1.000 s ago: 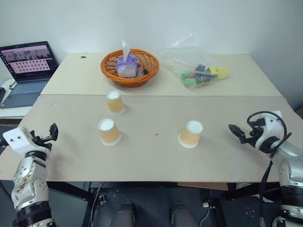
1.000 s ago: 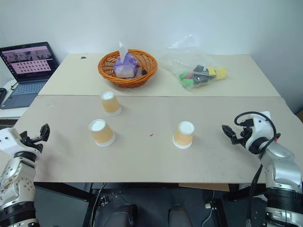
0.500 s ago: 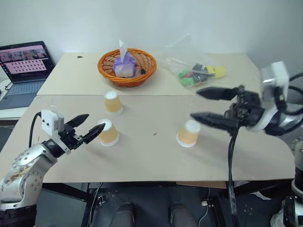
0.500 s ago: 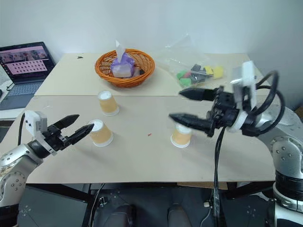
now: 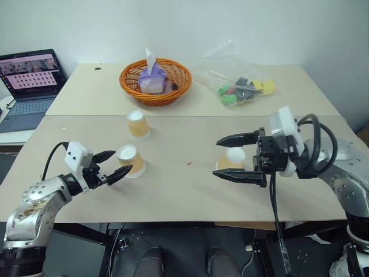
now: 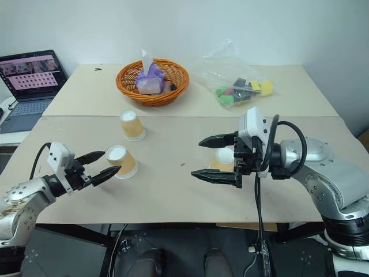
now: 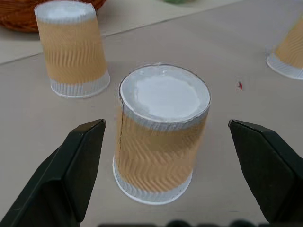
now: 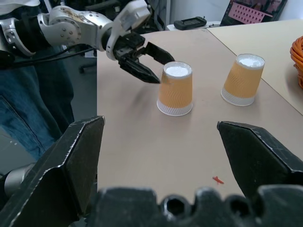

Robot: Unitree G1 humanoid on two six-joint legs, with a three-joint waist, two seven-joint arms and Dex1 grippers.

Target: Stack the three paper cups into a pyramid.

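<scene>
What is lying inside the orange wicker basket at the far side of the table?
The orange wicker basket holds a purple tissue packet with a white tissue sticking up, and a small dark item beside it. The basket's wall hides the bottom.

Open bench (image 5: pixel 184 190) between the near cup (image 5: pixel 131 160) on the left and the cup (image 5: pixel 232 159) on the right: bare surface, wide enough for passing, marked by a tiny red speck (image 5: pixel 189 164) alone. Left claw (image 5: pixel 112 165) spread wide just beside the near cup, one finger to each side, not touching. Right claw (image 5: pixel 230 158) likewise spread wide, its long black fingers held higher than the right-hand cup. Behind the near cup, a third cup (image 5: pixel 138 124) close by, narrowing the way from the back. Further back, an orange basket (image 5: pixel 156 81) and a clear bag of oddments (image 5: pixel 237 81), well apart from the cups. Laptop (image 5: pixel 27 86) off the left edge.
</scene>
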